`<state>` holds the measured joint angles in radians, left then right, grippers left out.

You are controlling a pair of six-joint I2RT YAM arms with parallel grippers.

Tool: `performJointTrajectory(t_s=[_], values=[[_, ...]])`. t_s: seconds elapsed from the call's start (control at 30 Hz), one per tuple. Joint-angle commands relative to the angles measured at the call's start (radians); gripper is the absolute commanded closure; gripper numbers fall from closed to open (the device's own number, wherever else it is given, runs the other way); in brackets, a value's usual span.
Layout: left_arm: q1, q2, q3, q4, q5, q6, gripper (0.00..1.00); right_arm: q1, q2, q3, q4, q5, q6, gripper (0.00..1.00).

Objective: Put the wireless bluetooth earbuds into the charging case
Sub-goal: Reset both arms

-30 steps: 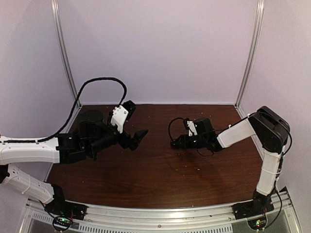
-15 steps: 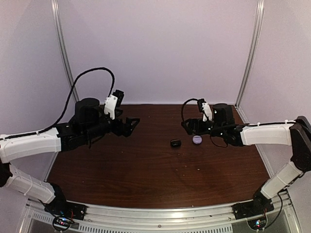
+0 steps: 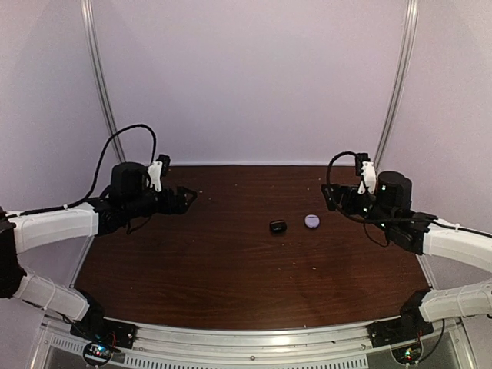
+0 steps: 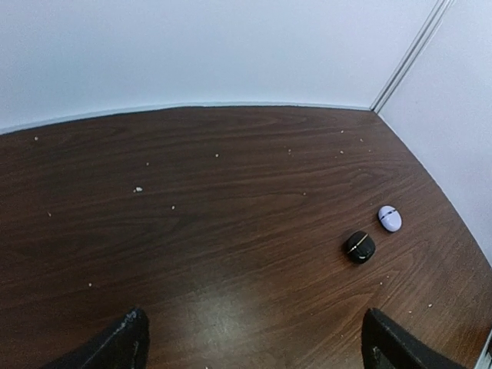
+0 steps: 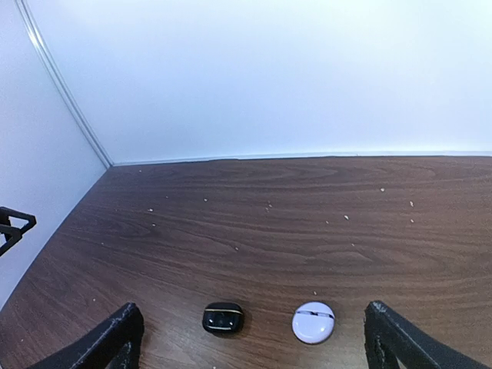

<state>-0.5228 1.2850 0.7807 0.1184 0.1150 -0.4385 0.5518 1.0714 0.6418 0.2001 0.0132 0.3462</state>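
Two small rounded charging cases sit side by side near the middle of a dark wooden table [image 3: 231, 269], a little right of centre and close to each other without touching. The black case [image 3: 277, 227] is on the left and the lavender case [image 3: 311, 221] is on the right, slightly farther back. Both lie flat and look shut, each with a thin seam line across it. The earbuds themselves cannot be seen; whether they are inside the cases cannot be told.

The left gripper [image 3: 183, 200] hangs over the far left part of the table, well apart from the cases, pointing toward the centre. Its wrist camera shows the two dark fingertips spread wide at the bottom corners with nothing between them, and the black case [image 4: 359, 246] and lavender case [image 4: 390, 218] are small and far off to the right.

The right gripper [image 3: 332, 198] hovers over the far right part of the table, near the lavender case but not touching it. Its fingertips are also spread wide and hold nothing. From its wrist camera, the black case [image 5: 223, 317] and lavender case [image 5: 314, 322] lie on the table ahead, between the spread fingertips.

Pale specks [image 4: 137, 189] dot the wood.
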Motion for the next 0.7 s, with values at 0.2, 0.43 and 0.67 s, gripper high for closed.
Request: performJointTrajectory(t_s=[0.2, 0.43, 0.67], values=[[0.011, -0.010, -0.194, 0.151, 0.025, -0.093, 0.02, -0.004, -0.080, -0.230, 0.111, 0.064, 0.081, 0.00], [0.011, -0.023, -0.256, 0.196, 0.001, -0.102, 0.02, -0.005, -0.034, -0.253, 0.151, 0.063, 0.081, 0.00], [0.012, -0.018, -0.233, 0.178, -0.011, -0.100, 0.02, -0.005, -0.021, -0.261, 0.187, 0.063, 0.068, 0.00]])
